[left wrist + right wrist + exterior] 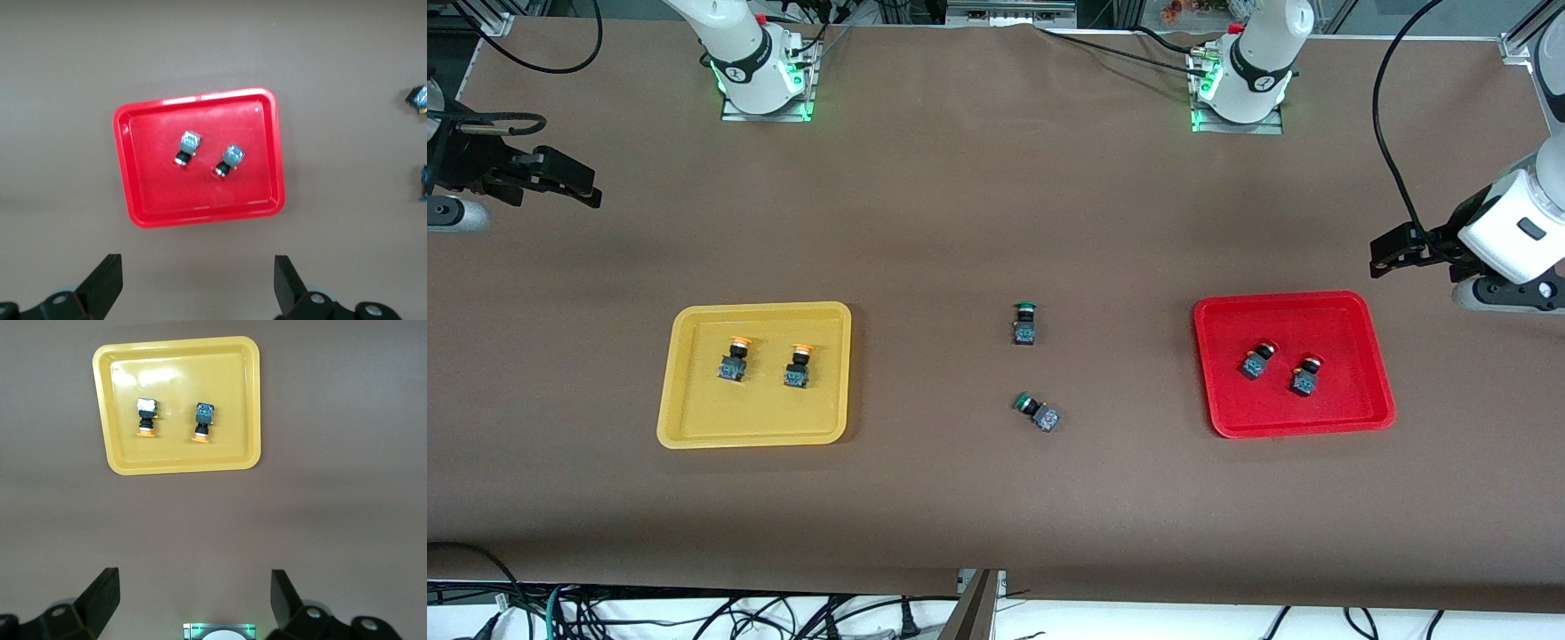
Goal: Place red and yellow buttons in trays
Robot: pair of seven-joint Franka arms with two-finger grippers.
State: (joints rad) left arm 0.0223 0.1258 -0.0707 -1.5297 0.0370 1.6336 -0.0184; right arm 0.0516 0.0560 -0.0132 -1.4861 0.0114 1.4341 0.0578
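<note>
Two yellow-capped buttons (735,358) (799,364) lie in the yellow tray (765,411). Two red-capped buttons (1256,360) (1305,375) lie in the red tray (1280,322). My left gripper (1394,251) hangs open and empty over the bare table at the left arm's end; its wrist view shows the red tray (200,203) with both red buttons (186,148) (228,161). My right gripper (574,182) hangs open and empty over the right arm's end; its wrist view shows the yellow tray (180,458) with both yellow buttons (146,417) (203,421).
Two green-capped switches (1024,322) (1037,412) lie on the brown table between the trays, one nearer to the front camera. They show at the edge of the left wrist view (417,99). The right arm's lit base (219,631) shows in the right wrist view.
</note>
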